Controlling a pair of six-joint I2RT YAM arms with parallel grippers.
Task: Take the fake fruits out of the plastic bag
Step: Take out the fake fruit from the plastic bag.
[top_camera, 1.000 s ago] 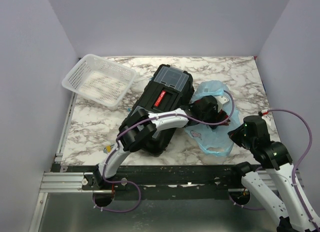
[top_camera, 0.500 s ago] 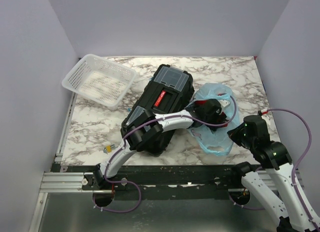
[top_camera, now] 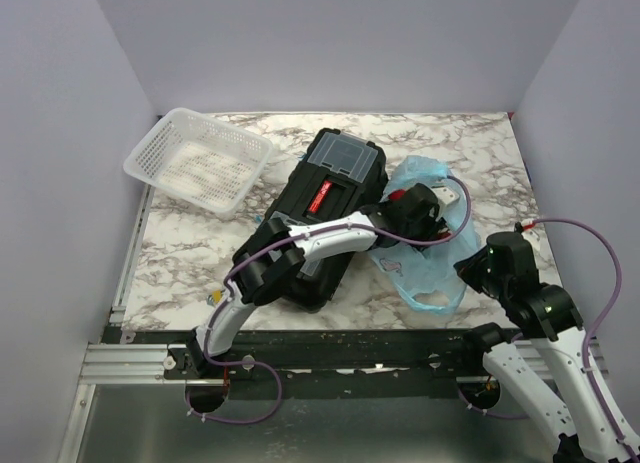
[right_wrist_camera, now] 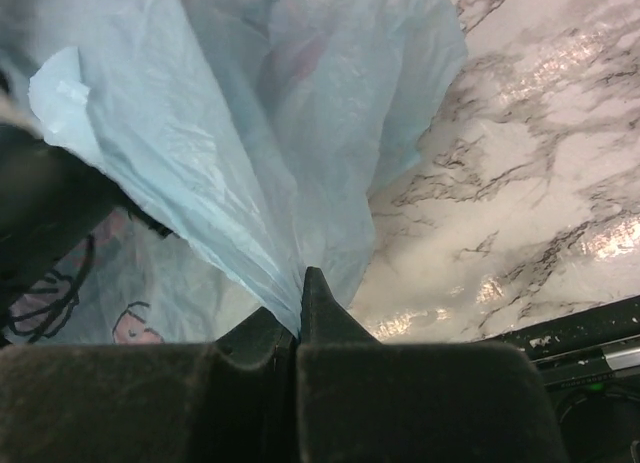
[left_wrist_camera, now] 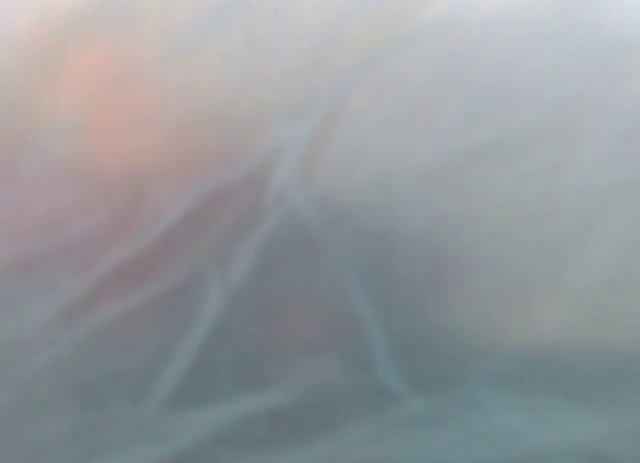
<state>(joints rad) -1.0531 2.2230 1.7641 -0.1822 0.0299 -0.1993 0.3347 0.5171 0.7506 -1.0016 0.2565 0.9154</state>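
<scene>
**Reaching into the bag, with no fruit out yet**

The marble tabletop (top_camera: pixel 180 263) is carrying everything. A black toolbox (top_camera: pixel 330 183) is lying at its middle, and a white mesh basket (top_camera: pixel 226 127) is sitting at about 10 o'clock from it, well apart.

The plastic bag (top_camera: pixel 432 273) is lying at 3 o'clock from the toolbox, just beside it, with its light-blue film rumpled and spread on the marble.

The left arm is stretching over the toolbox, and the left end effector (top_camera: pixel 418 211) is sitting down in the bag's top. Its wrist camera is showing only blurred film (left_wrist_camera: pixel 400 183) pressed close, so I cannot tell whether its fingers are apart or together.

The right end effector (top_camera: pixel 478 271) is sitting at 4 o'clock from the bag. In its own wrist view it (right_wrist_camera: pixel 300 318) is pinched together on a fold of the film (right_wrist_camera: pixel 250 133), pulling that fold taut towards itself.

The fake fruits are not showing on the tabletop anywhere. A small red patch (top_camera: pixel 397 195) is peeking out at 10 o'clock from the left end effector, but whether it is a fruit is unclear. A warm blur (left_wrist_camera: pixel 100 113) behind the film may be another.

By my reading the task is only beginning. The bag is being held and entered, and every fruit is waiting to be lifted out.
</scene>
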